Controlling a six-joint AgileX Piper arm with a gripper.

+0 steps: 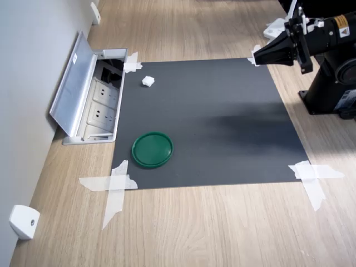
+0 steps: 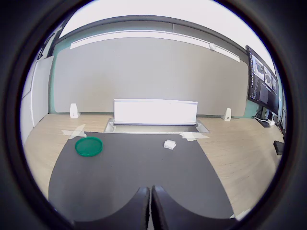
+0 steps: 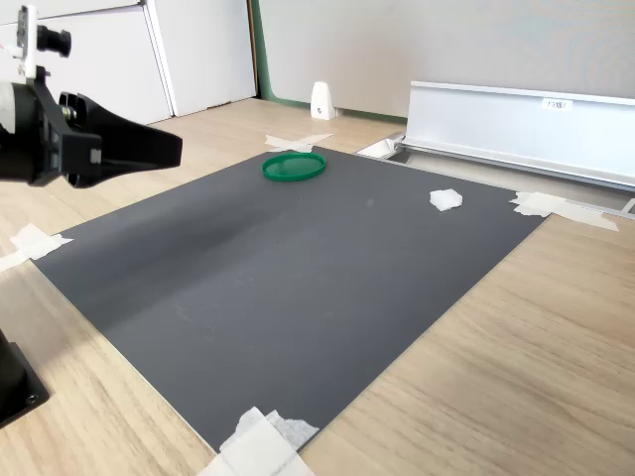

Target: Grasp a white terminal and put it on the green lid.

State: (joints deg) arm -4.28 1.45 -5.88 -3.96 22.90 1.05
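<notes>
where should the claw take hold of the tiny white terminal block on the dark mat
Probably straight from above, closing on two opposite side faces of the tiny white cube-shaped plastic terminal. It sits alone on the flat dark grey mat, with open space all round. The claw, fingers together, must open first.

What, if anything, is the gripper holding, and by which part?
Nothing: the gripper is shut and empty; the white terminal lies on the mat.

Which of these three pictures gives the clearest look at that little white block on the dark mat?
The second exterior view: the white terminal appears largest there, lying alone on the dark mat. The first exterior view shows it from above as a small speck near the floor socket box. The wrist view shows it small and distant.
</notes>
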